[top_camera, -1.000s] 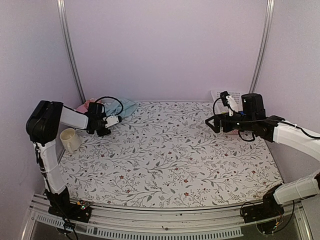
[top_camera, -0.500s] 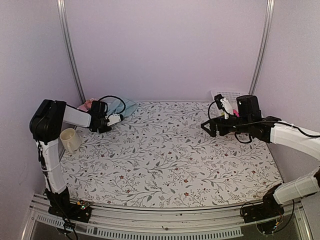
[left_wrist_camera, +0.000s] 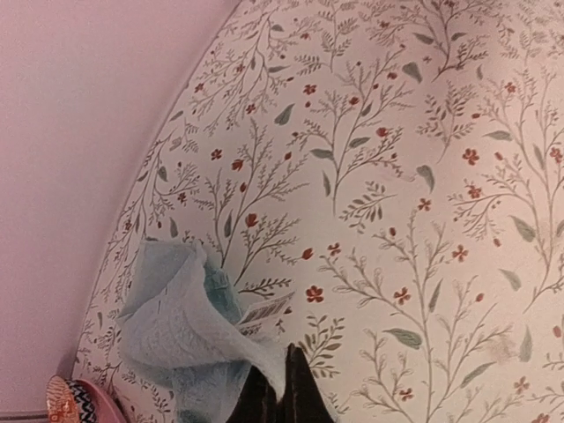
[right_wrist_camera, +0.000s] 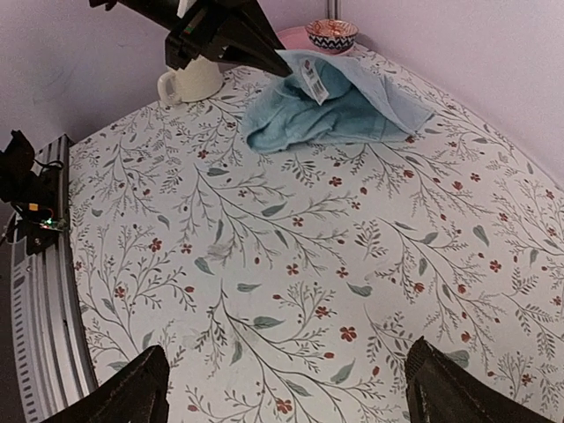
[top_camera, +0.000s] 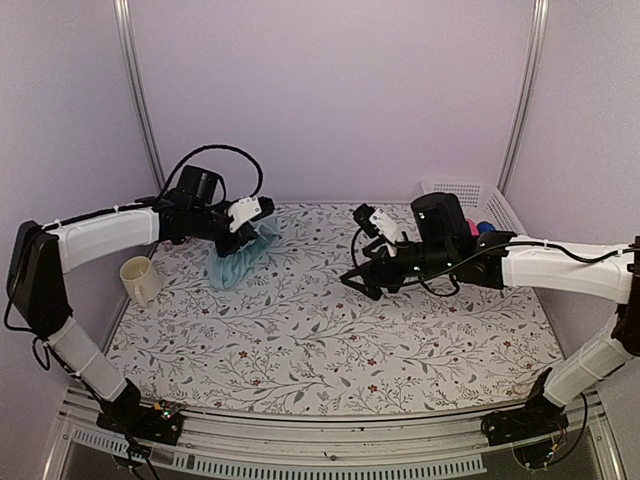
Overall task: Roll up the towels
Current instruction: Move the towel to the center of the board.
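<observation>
The pale aqua towel (top_camera: 238, 258) hangs crumpled from my left gripper (top_camera: 262, 213), which is shut on its upper edge; its lower part rests on the floral table at the back left. In the left wrist view the towel (left_wrist_camera: 172, 322) with its white label drapes from the closed fingertips (left_wrist_camera: 280, 392). My right gripper (top_camera: 356, 281) hovers over the table's middle, open and holding nothing. Its wrist view shows the wide-apart fingers (right_wrist_camera: 132, 392) low in frame and the towel (right_wrist_camera: 339, 110) beyond. A patch of deep blue (top_camera: 487, 226) shows in the basket, mostly hidden by my right arm.
A cream mug (top_camera: 139, 280) stands at the left edge. A white basket (top_camera: 462, 191) sits at the back right corner. A patterned bowl on a pink plate stands in the back left corner behind the towel.
My left gripper shut on the aqua towel and lifted it out of the back left corner toward the right. My right arm swung left from the basket to the table's middle.
</observation>
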